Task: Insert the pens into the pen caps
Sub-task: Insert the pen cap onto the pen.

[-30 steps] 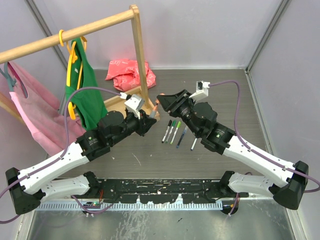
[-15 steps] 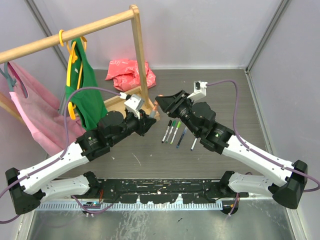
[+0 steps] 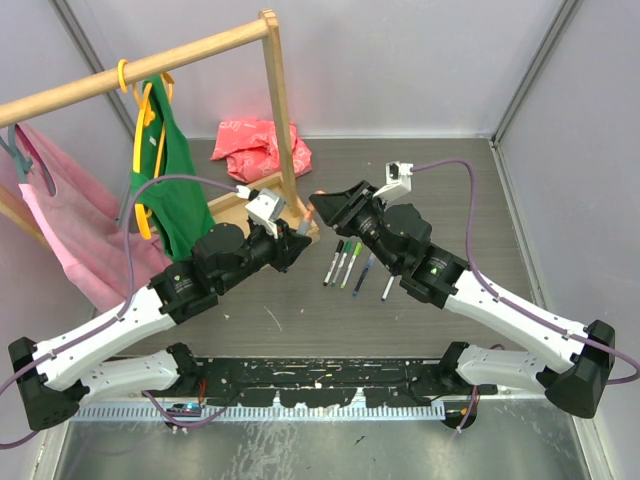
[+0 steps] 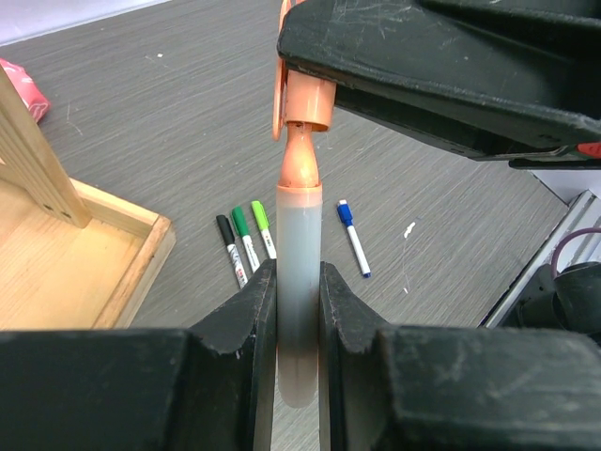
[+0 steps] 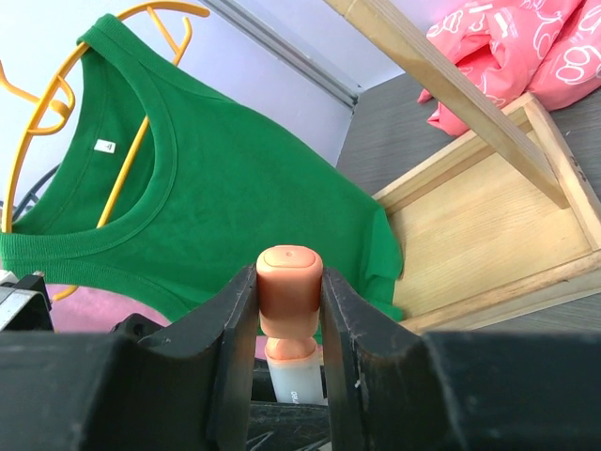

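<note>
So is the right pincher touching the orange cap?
Touching. The right wrist view shows the right gripper with both fingers pressed against the sides of the orange cap, no gap.

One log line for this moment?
left gripper: shut on orange pen | right gripper: shut on orange cap | pen tip at cap mouth

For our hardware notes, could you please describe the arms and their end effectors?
The left arm and right arm have white shells with black joints and bases. A purple cable loops to each wrist camera. The left end effector and right end effector are black and two-fingered.
</note>
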Tool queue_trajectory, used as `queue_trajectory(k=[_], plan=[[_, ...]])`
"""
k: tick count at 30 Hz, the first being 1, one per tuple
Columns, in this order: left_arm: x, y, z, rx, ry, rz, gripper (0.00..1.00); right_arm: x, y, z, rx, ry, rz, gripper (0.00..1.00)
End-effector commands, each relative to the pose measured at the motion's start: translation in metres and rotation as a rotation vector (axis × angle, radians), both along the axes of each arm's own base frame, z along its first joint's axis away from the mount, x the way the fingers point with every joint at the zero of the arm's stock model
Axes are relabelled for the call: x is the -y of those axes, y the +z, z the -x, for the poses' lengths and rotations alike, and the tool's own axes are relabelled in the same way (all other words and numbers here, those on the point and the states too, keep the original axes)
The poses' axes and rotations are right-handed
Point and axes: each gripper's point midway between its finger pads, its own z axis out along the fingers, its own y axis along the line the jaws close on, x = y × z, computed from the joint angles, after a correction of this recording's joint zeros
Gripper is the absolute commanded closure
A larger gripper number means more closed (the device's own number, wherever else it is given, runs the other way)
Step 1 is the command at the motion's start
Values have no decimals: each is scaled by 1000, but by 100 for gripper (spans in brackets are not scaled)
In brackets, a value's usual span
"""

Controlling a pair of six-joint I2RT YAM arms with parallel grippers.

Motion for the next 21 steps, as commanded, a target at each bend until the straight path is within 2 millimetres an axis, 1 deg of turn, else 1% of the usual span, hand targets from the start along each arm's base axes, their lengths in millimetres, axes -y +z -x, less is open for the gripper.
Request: queue_trajectory(k=[1, 8, 21], plan=[[-1, 33, -4, 74, 17, 90, 100, -5, 18, 6, 46, 40, -29, 100], [-1, 33, -4, 73, 21, 94, 100, -8, 18, 8, 54, 60, -20, 100], [-5, 37, -9, 91, 47, 85, 100, -19, 2, 12, 35, 105, 52, 99]])
